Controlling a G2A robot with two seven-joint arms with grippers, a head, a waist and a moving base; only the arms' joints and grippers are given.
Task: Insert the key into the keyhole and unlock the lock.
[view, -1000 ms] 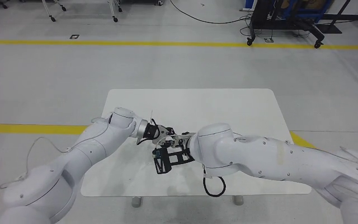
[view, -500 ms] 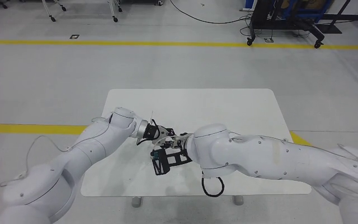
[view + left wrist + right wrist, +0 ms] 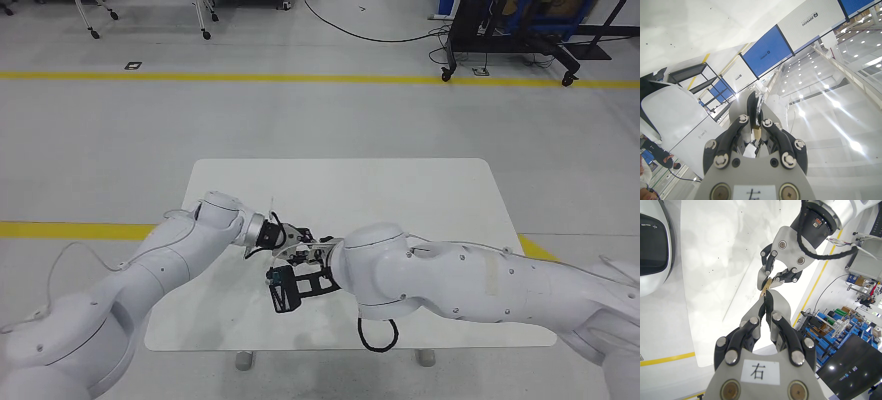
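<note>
A small brass padlock [image 3: 767, 286] with a silver shackle [image 3: 758, 106] is held above the white table [image 3: 400, 190]. My left gripper [image 3: 757, 98] is shut on it, its fingers clamping the shackle and the top of the brass body [image 3: 757, 132]. My right gripper [image 3: 765, 298] is shut, with its fingertips right at the lock's free end, where the keyhole face [image 3: 763, 293] points at them. The key is hidden between the black pads. In the top view both grippers meet near the table's left-middle [image 3: 303, 247].
The tabletop around the grippers is bare white. Its front edge [image 3: 350, 348] lies close below the right arm's elbow [image 3: 375, 255]. Racks and blue bins [image 3: 831, 321] stand off the table in the room behind.
The right arm's wrist has crept slightly left and toward the table's front edge. The left arm and the padlock have stayed in place.
</note>
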